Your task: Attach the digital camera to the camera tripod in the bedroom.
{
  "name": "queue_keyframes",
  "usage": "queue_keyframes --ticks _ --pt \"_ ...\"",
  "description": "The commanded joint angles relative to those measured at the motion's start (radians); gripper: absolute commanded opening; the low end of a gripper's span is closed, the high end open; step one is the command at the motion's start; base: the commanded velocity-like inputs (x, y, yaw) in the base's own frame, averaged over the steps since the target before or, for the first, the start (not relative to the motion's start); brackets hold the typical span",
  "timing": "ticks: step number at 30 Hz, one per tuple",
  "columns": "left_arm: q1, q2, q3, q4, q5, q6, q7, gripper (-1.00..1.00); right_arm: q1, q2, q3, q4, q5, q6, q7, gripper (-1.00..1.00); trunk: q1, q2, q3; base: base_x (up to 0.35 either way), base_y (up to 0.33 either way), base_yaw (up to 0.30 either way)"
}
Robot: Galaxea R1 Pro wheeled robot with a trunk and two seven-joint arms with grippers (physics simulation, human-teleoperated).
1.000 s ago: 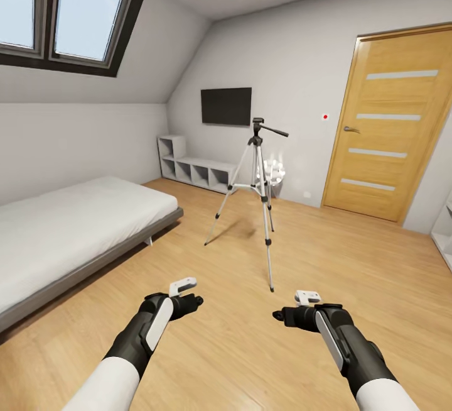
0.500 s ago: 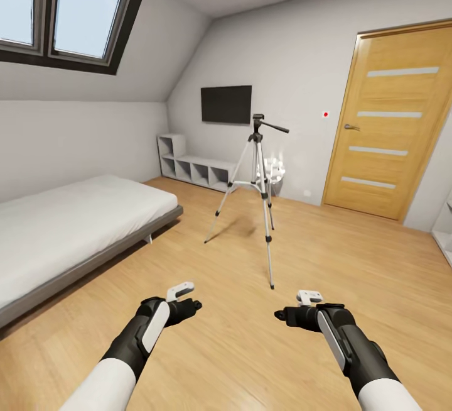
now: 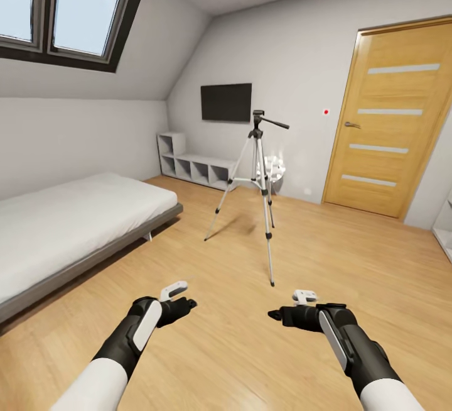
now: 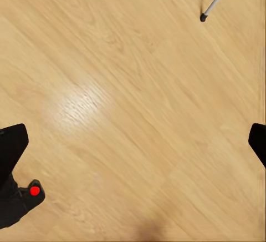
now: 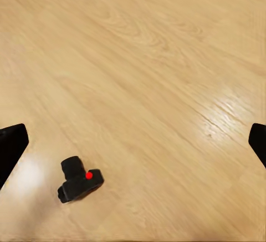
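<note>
Right wrist view gives you the digital camera [image 5: 80, 180] lying on the floor [image 5: 166, 59] (both grippers' jaws wide, empty).

floor [image 3: 351, 260]: light wood planks, smooth, satin sheen with pale glare patches in both wrist views
tripod [image 3: 256, 172]: silvery metal legs, bright and smooth; matt black head, joints and feet
camera [image 5: 79, 181]: matt black, plastic-looking, one glossy red dot on top
door [image 3: 392, 115]: honey-toned wood, visible grain, smooth; frosted pale strips; metal-looking handle
bed [image 3: 69, 222]: white cloth cover, soft and matt; grey matt frame
TV [image 3: 226, 102]: black panel, dull sheen
shelf [image 3: 194, 169]: pale grey, matt, painted look
walls [image 3: 295, 65]: white-grey, flat matt
left gripper [image 3: 179, 296]: matt black shell and fingers, white smooth plastic-looking panel
right gripper [image 3: 295, 305]: same black and white finish
</note>
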Motion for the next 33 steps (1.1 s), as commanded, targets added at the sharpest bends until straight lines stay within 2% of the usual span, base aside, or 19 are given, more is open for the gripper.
queue_keyframes --ticks 1,6,7,10,11,15,21,33 --pt "0.0 0.003 0.002 -0.002 0.025 0.005 0.006 1.0 -0.001 -0.003 -0.001 -0.001 -0.009 0.011 0.031 1.0 0.004 -0.008 -0.004 0.0 0.0 0.0" --pt "0.0 0.038 0.001 -0.014 0.11 0.016 -0.028 1.0 -0.001 -0.032 -0.001 -0.001 -0.005 0.04 0.205 1.0 0.023 -0.043 -0.02 0.0 0.0 0.0" --pt "0.0 0.059 0.001 -0.023 0.15 0.029 -0.053 1.0 -0.001 -0.045 -0.001 -0.001 -0.002 0.049 0.269 1.0 0.027 -0.05 -0.023 0.0 0.0 0.0" --pt "0.0 0.091 0.0 -0.035 0.207 0.06 -0.1 1.0 -0.001 -0.058 -0.001 -0.001 0.002 0.055 0.34 1.0 0.038 -0.071 -0.033 0.0 0.0 0.0" --pt "0.0 0.121 -0.001 -0.042 0.259 0.093 -0.169 1.0 -0.001 -0.067 -0.003 -0.001 0.005 0.058 0.387 1.0 0.042 -0.078 -0.036 0.0 0.0 0.0" --pt "0.0 0.134 -0.002 -0.044 0.278 0.107 -0.207 1.0 -0.001 -0.072 -0.004 0.0 0.005 0.059 0.406 1.0 0.058 -0.106 -0.048 0.0 0.0 0.0" --pt "0.0 0.142 -0.002 -0.044 0.291 0.115 -0.231 1.0 -0.001 -0.075 -0.006 0.0 0.007 0.058 0.418 1.0 0.081 -0.148 -0.067 0.0 0.0 0.0" --pt "0.0 0.141 -0.002 -0.038 0.291 0.113 -0.234 1.0 -0.001 -0.081 -0.011 0.0 0.007 0.063 0.419 1.0 0.127 -0.232 -0.105 0.0 0.0 0.0"
